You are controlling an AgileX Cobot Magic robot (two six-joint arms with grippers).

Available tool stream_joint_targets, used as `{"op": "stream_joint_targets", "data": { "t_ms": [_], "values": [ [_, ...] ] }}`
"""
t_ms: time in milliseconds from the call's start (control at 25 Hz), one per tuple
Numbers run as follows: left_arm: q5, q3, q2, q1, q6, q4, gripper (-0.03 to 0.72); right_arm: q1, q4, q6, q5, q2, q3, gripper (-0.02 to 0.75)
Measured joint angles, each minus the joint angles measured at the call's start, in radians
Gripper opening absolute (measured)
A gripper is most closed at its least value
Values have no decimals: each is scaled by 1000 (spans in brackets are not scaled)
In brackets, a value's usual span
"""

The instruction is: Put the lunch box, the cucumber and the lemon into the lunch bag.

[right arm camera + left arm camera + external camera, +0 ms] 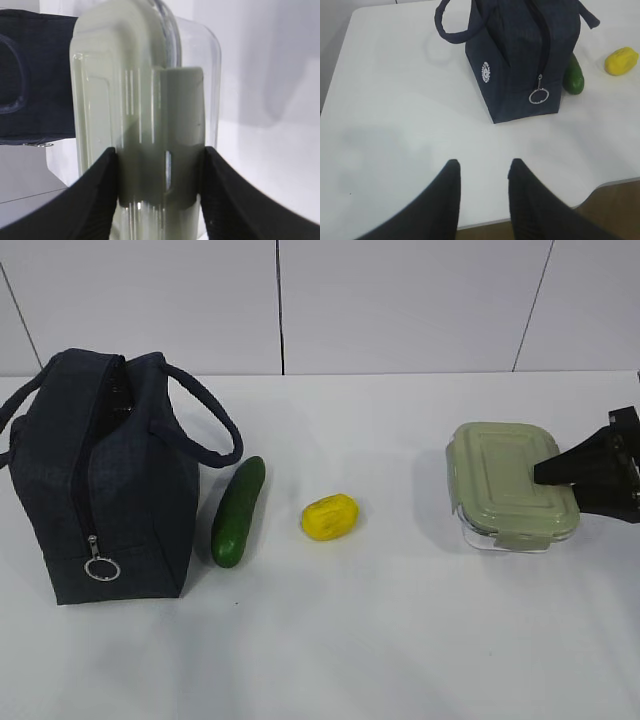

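Our right gripper [160,170] pinches the lunch box [512,485] across its latch end, the box held just above the table [400,640] at the right. We should lift it level, carry it over the lemon [329,517] and cucumber [238,511], then lower it squarely into the lunch bag [100,480]. Our left gripper [484,172] hovers spread, empty.

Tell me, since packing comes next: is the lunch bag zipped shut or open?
Open. The lunch bag's ring pull hangs low on its end panel, and the top gapes between the handles in the exterior view.
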Motion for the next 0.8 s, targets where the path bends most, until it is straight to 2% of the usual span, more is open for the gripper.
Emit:
{"op": "stream_joint_targets", "data": {
  "t_ms": [200,360,520,800],
  "values": [
    [-40,-63,86,0,0,-13,241,36,19,32,2,-33,1,370],
    [-52,-122,213,0,0,-65,241,85,82,41,2,-53,1,370],
    [-62,-170,398,0,0,-123,241,143,126,48,3,-54,1,369],
    [-76,-294,742,0,0,-150,241,205,173,67,3,-55,1,369]
  ]
}}
